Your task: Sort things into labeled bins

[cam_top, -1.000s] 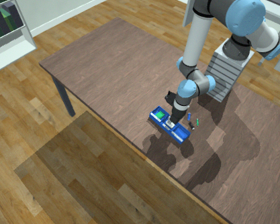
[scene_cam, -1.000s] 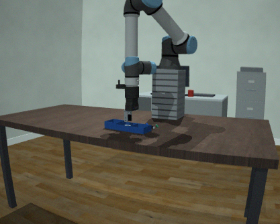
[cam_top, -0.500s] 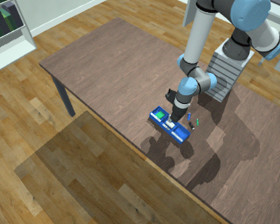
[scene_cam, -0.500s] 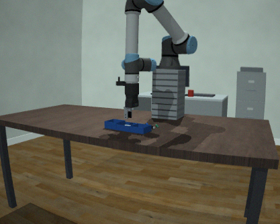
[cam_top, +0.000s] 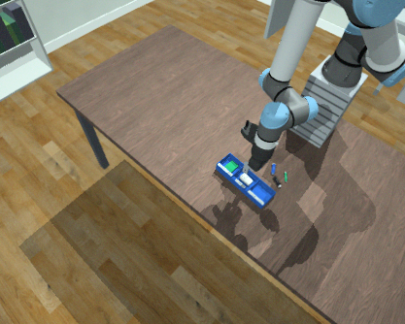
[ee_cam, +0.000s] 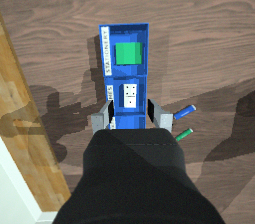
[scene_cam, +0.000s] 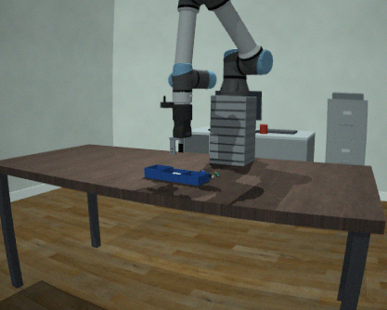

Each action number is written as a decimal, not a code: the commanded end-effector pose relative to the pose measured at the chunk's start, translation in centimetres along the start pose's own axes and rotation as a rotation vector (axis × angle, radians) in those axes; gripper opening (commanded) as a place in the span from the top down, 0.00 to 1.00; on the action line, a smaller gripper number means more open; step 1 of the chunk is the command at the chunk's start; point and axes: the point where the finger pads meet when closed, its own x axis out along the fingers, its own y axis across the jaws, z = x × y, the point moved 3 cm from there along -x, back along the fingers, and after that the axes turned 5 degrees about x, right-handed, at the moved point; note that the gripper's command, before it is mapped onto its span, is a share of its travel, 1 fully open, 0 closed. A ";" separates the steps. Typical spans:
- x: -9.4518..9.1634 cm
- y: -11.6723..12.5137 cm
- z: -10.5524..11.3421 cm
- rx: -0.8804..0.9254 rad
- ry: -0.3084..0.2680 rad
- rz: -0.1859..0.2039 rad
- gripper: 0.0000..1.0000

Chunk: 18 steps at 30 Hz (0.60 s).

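I'm hovering the gripper (ee_cam: 131,116) above the blue bin row (ee_cam: 142,75) on the bench (cam_top: 170,98), fingers spread wide w/ nothing btwn them. The white domino (ee_cam: 129,95) is lying in the row's middle compartment, the green block (ee_cam: 128,53) in the far one labelled STATIONERY. Blue marker (ee_cam: 184,112) and green marker (ee_cam: 183,134) are sitting on the bench just right of the bin row, apart from it.
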 end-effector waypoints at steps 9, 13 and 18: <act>-4.3 -0.1 0.0 0.000 0.000 -0.001 0.00; -5.9 -0.1 0.0 0.000 0.000 -0.001 0.00; -7.9 -0.1 0.0 0.000 0.000 -0.001 0.00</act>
